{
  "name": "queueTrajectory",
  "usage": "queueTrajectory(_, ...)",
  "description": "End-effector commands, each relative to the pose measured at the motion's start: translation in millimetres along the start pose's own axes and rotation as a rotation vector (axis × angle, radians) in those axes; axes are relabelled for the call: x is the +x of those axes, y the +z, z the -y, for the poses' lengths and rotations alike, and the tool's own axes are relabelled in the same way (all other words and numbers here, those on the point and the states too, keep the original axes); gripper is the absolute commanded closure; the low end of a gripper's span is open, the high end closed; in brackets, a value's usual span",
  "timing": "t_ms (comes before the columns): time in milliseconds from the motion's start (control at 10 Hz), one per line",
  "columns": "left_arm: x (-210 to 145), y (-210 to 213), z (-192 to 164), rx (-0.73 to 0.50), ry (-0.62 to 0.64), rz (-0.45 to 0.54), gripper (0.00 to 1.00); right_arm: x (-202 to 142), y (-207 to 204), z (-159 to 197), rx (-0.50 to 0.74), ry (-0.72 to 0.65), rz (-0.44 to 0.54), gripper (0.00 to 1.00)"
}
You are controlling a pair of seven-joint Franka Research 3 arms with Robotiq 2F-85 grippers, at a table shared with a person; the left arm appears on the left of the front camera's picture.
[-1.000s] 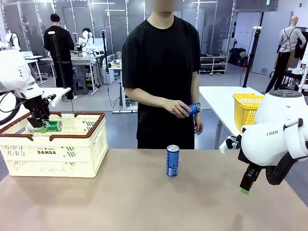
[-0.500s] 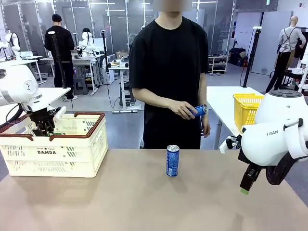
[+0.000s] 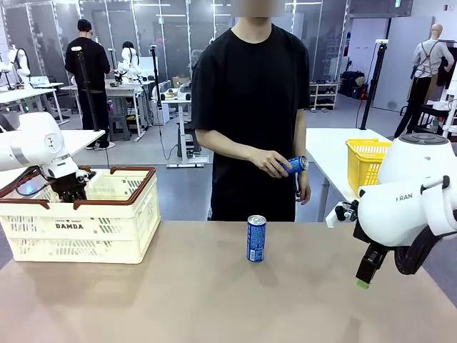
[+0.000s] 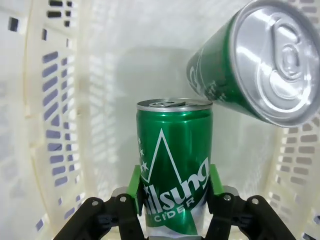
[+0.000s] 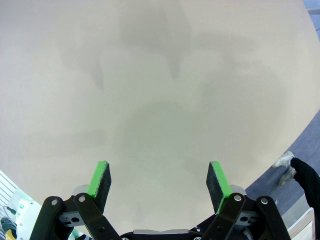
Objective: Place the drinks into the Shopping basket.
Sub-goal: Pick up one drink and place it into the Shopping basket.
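In the left wrist view my left gripper (image 4: 174, 184) is shut on a green can (image 4: 174, 150), with its green pads on both sides of the can. The can is down inside the Shopping basket (image 4: 45, 125). A second green can (image 4: 250, 65) stands upright beside it. From the front, the left gripper (image 3: 69, 189) dips behind the brown rim of the cream basket (image 3: 107, 229). A blue can (image 3: 255, 239) stands upright mid-table. The person holds another blue can (image 3: 295, 163) in one hand. My right gripper (image 3: 365, 275) hangs open over bare table, its pads wide apart (image 5: 159, 182).
A yellow mesh basket (image 3: 365, 161) stands on a white table at the back right. The person stands at the far edge behind the blue can. The tabletop (image 3: 214, 300) is bare in front and, apart from the blue can, between the basket and the right arm.
My left gripper has gone down with the green can from above the basket's rim to inside it. The person stepped slightly right. The right arm has not moved.
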State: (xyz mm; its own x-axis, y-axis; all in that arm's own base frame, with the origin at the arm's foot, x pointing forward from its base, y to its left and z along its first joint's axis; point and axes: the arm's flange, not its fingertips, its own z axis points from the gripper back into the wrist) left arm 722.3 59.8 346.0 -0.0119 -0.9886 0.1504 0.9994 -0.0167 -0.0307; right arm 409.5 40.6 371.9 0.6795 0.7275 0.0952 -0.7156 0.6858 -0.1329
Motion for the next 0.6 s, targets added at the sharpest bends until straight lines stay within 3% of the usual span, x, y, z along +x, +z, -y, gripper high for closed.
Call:
queueTrajectory(0,-2.1,-8.3,-9.7,-0.002,-0.003,0.018,0.42,-0.3,0.6,0.0,-0.001,0.0,-0.003,0.04)
queueTrajectory(500,-2.9,-32.4,-15.1,-0.031,-0.005,-0.004,0.42,-0.3,0.6,0.0,-0.001,0.0,-0.003,0.04)
